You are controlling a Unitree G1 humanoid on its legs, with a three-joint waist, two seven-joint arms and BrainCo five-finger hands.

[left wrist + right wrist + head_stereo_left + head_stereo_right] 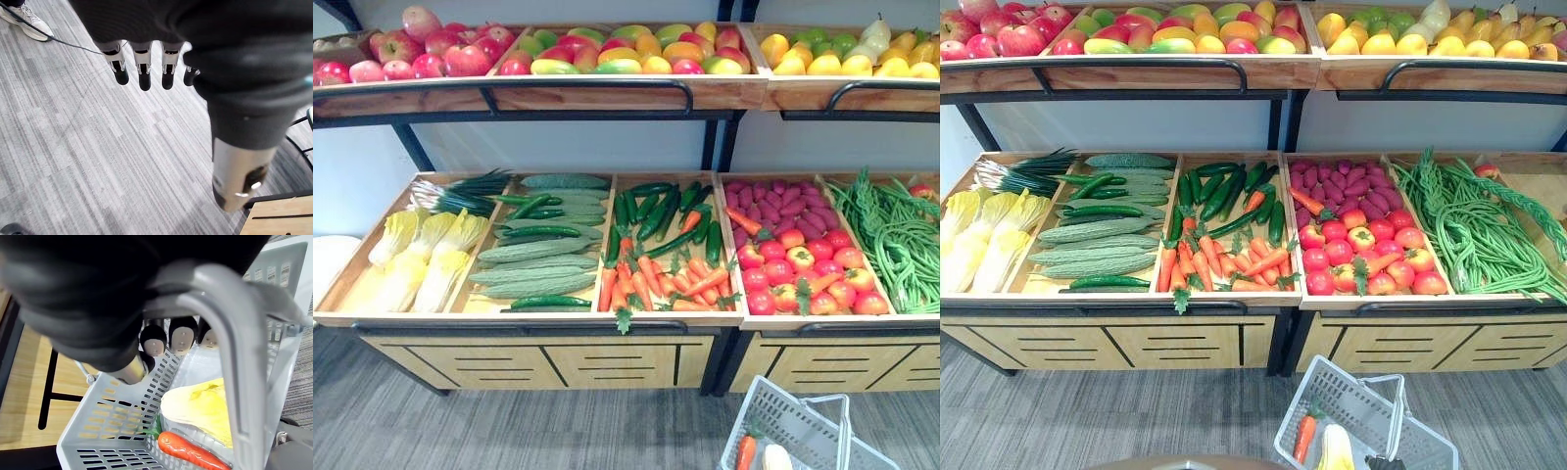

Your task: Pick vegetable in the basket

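Currently between picks, by the look of it. Holding the basket [793, 416] low at right, in front of the display shelf [509, 318], by its handle [239, 382]: right hand [182, 338] clamped there, fingers curled under the bar. Carrying inside it one carrot [188, 450] and one pale yellow cabbage [205, 406], lying side by side, touching or nearly so. Hanging left hand [144, 73] over bare grey floor [73, 147], fingers straight and slightly apart, gripping nothing; a person's shoe [27, 24] at far edge of that floor.

Ahead on lower tier, left to right: cabbages [421, 255], scallions [460, 191], ridged gourds [538, 259], carrots [671, 279] below cucumbers [656, 211], tomatoes [803, 274] below purple tubers [778, 201], long green beans [891, 230]. Fruit [607, 49] on upper tier, not part of job.

Judged step: basket partly loaded, free hand not yet reaching for another vegetable.

Judged next move: raise left hand to lower tier, choose one item lying loose on top of its pile, close round its middle, lift clear of crate wall, carry across to basket at right. Likely needs basket kept level and brought nearer, being well apart from left-hand crates. Risks: round tomatoes prone to rolling; leafy carrot tops tangled with neighbours.
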